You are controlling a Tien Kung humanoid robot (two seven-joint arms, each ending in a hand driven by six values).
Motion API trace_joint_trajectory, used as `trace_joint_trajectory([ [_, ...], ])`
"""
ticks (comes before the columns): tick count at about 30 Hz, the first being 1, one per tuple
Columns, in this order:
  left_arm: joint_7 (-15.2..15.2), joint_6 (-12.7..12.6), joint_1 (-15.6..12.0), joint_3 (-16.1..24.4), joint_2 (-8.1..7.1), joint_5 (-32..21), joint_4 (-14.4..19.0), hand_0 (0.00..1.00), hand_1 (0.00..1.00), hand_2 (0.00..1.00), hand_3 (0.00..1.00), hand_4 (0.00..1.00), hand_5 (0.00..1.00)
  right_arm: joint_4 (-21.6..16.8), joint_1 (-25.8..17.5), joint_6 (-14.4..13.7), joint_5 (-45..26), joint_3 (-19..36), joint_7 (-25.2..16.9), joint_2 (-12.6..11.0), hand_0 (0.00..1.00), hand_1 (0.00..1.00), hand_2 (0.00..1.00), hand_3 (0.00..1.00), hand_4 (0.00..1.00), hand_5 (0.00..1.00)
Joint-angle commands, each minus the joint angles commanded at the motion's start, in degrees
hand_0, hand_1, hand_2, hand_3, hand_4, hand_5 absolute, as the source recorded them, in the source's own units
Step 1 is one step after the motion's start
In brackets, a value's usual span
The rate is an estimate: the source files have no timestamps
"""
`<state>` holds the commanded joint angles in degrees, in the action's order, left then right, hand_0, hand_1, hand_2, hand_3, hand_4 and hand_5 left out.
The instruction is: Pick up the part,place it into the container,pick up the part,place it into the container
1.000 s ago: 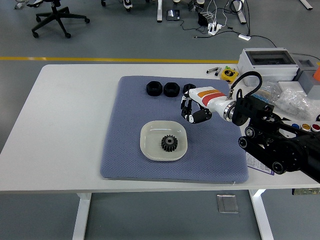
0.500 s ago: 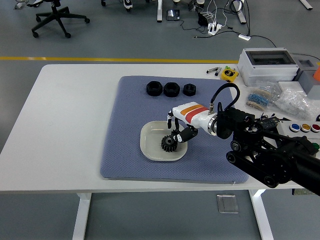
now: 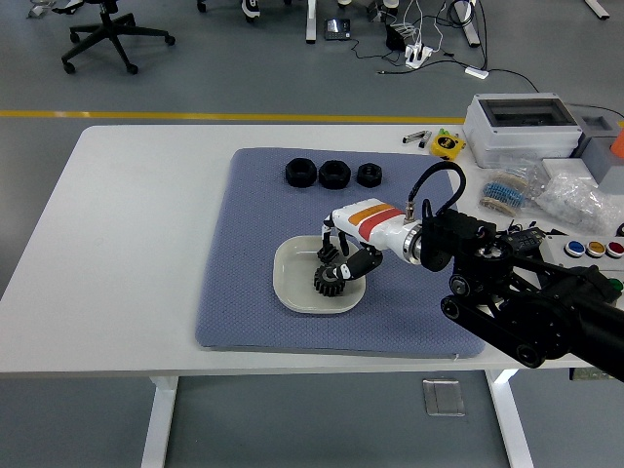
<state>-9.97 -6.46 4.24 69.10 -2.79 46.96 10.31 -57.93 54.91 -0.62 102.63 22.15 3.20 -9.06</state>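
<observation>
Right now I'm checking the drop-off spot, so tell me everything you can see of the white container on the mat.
The container is a shallow, off-white square dish with rounded corners and a raised rim, plastic or ceramic by its look. It sits flat on the blue mat, toward the mat's front middle. A black gear lies inside it, right of centre. The right hand reaches over its right rim, fingers down by the gear; whether they touch the dish is unclear.

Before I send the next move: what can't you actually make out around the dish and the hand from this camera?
- Head view: whether the right hand holds a part or touches the gear in the dish; its own fingers cover that spot.
- Head view: the gear's upper right side, hidden under the fingers.
- Head view: the shapes of the three black parts at the mat's far edge; too small.
- Left hand: out of the picture.
</observation>
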Motion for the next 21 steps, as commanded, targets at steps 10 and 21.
trace_joint_trajectory([
  [10,0.1,-0.03,0.07,0.07,0.02,-0.14,0.0,0.915,0.891,0.876,0.578,0.517,0.699,-7.28,-0.93,-2.49,-1.37,6.37,-1.28,-2.66,0.02,0.166,0.403,0.535,0.842,0.309],
  [21,0.95,0.65,1.72,0.14,0.11,-0.28,0.0,0.914,0.887,0.872,0.577,0.517,0.699,-14.37,-8.43,-5.76,-25.93,12.73,-10.07,-10.4,0.715,0.794,0.892,0.877,0.998,0.477],
])
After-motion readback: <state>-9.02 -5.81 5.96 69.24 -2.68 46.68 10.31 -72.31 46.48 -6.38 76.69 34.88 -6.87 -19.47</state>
